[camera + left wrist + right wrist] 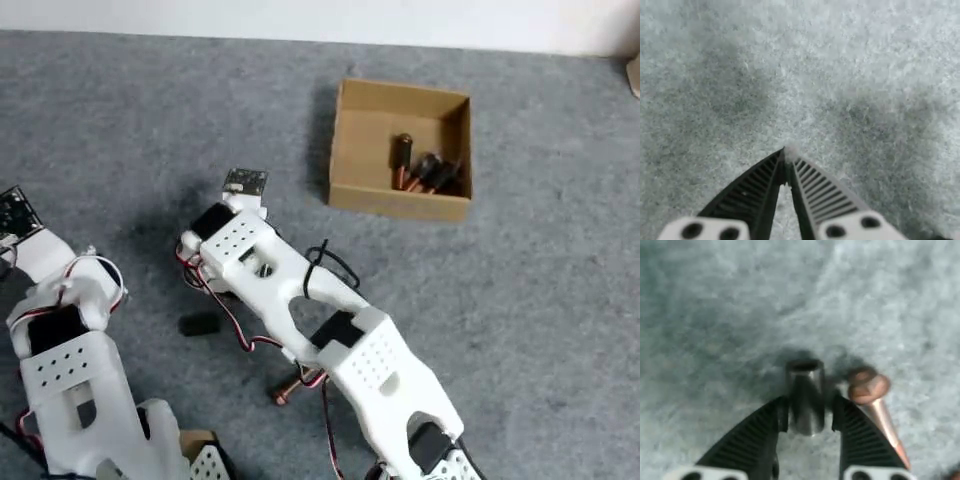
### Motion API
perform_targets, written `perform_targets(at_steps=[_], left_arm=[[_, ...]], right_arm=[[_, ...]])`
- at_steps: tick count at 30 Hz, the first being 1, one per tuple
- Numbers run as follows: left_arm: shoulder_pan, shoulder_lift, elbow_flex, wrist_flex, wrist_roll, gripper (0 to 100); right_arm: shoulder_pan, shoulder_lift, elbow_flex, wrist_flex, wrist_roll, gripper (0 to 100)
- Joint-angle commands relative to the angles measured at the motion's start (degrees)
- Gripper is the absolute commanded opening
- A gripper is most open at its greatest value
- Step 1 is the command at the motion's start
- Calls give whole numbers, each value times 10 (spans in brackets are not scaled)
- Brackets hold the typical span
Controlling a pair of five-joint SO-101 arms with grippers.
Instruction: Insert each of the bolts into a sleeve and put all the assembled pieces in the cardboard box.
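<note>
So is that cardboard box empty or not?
Not empty: the cardboard box holds several dark sleeved bolts, lying together on its floor near the right wall in the high view.

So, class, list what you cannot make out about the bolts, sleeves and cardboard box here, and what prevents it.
High view: how many assembled pieces lie in the cardboard box; small, bunched, shadowed by its wall.
High view: the full length of the bolt near the right arm; one end runs under the arm.
Right wrist view: whether the sleeve in the right gripper is empty; its bore is dark and blurred.
</note>
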Motion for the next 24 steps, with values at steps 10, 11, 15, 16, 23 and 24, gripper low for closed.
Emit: perform_targets(at_steps=[10, 11, 15, 16, 23, 24], left_arm=[[13, -3, -1, -11, 0, 11], [13, -3, -1, -11, 0, 11], [13, -3, -1, -11, 0, 11], [13, -3, -1, -11, 0, 11], [13, -2, -1, -11, 0, 11], [13, -3, -1, -11, 0, 11]], right_arm=[[0, 44, -37, 42, -13, 2], [-1, 43, -38, 48, -14, 15], [-2, 42, -38, 56, -11, 5], [-1, 42, -38, 57, -10, 5], [-4, -6, -93, 142, 71, 5], [-4, -18, -113, 160, 85, 5]])
